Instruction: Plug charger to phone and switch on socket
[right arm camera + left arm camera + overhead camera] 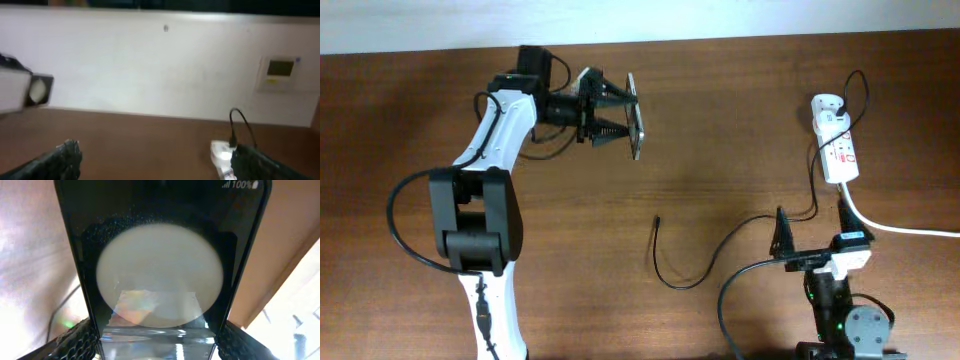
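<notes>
The phone (636, 115), a black slab, is clamped on edge in the left gripper (616, 112); its screen shows a pale round patch and reads 100%. The socket (841, 148), a white strip, lies flat just ahead of the right gripper (812, 238). The charger (680, 286) is a thin black cable, its plug tip lying free between both grippers.

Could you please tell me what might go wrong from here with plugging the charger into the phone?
1. The left gripper pinches the phone by its edges, held up on edge; a push from the plug could twist or slip it.
2. The charger has its tiny plug tip lying flat on the table, apart from the open right gripper; it may be hard to pinch.
3. The cable runs close past the right gripper and could snag.
</notes>
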You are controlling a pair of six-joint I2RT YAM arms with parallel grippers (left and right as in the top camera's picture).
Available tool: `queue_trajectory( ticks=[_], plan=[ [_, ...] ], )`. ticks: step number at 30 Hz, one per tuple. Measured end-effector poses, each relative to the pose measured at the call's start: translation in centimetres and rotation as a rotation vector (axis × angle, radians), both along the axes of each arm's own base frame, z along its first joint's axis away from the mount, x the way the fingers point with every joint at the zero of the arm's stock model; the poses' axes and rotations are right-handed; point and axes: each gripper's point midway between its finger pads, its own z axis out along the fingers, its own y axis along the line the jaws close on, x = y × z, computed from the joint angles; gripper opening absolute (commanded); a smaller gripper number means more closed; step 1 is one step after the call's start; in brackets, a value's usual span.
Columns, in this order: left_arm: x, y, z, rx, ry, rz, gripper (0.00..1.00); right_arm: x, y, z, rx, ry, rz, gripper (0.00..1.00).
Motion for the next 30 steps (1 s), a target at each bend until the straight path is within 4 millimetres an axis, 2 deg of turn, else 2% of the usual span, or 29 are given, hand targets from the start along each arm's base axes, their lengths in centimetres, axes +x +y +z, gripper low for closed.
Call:
queue_trajectory(
  ticks=[3, 5, 7, 9, 10, 11, 12, 15, 19, 21, 22, 26, 30],
  plan=[
    [0.7, -0.1, 0.1, -0.002, -0.084, 0.0, 0.0, 0.0, 0.5, -0.5, 0.061, 0.072, 0.034, 0.99],
    [1.2, -0.1, 0.1, 0.002, -0.125, 0.002, 0.0, -0.1, 0.7, 1.2, 0.078, 0.093, 0.047, 0.99],
    [1.6, -0.2, 0.2, 0.004, -0.159, 0.005, 0.0, 0.9, 1.2, 3.3, 0.084, 0.151, 0.082, 0.99],
    [2.1, -0.2, 0.4, 0.004, -0.176, 0.013, 0.0, 3.0, 2.0, 4.5, 0.101, 0.281, 0.144, 0.99],
    [2.4, -0.2, 0.4, 0.012, -0.18, 0.022, 0.0, 4.1, 2.8, 4.5, 0.127, 0.41, 0.194, 0.99],
    [2.7, -0.2, 0.3, 0.021, -0.174, 0.033, 0.0, 5.6, 3.2, 6.0, 0.136, 0.448, 0.226, 0.99],
    [3.2, -0.2, 0.4, 0.023, -0.181, 0.044, 0.0, 6.5, 3.6, 6.5, 0.157, 0.527, 0.258, 0.99],
    [5.0, -0.4, 1.3, 0.022, -0.198, 0.089, 0.0, 10.8, 4.9, 8.9, 0.184, 0.61, 0.365, 0.99],
    [7.1, -1.9, 3.2, 0.004, -0.19, 0.155, 0.0, 13.2, 8.0, 7.2, 0.182, 0.672, 0.48, 0.99],
    [7.0, -4.0, 3.8, -0.004, -0.139, 0.165, 0.0, 14.3, 8.9, 6.2, 0.195, 0.682, 0.541, 0.99],
    [6.8, -5.0, 3.7, 0.0, -0.095, 0.167, 0.0, 14.7, 9.5, 6.4, 0.196, 0.666, 0.585, 0.99],
    [6.2, -7.1, 3.4, 0.014, 0.04, 0.185, 0.0, 15.8, 10.8, 4.8, 0.214, 0.684, 0.674, 1.0],
    [5.3, -9.9, 3.0, 0.034, 0.134, 0.197, 0.0, 16.0, 13.0, 3.7, 0.202, 0.707, 0.727, 0.9]
  ],
)
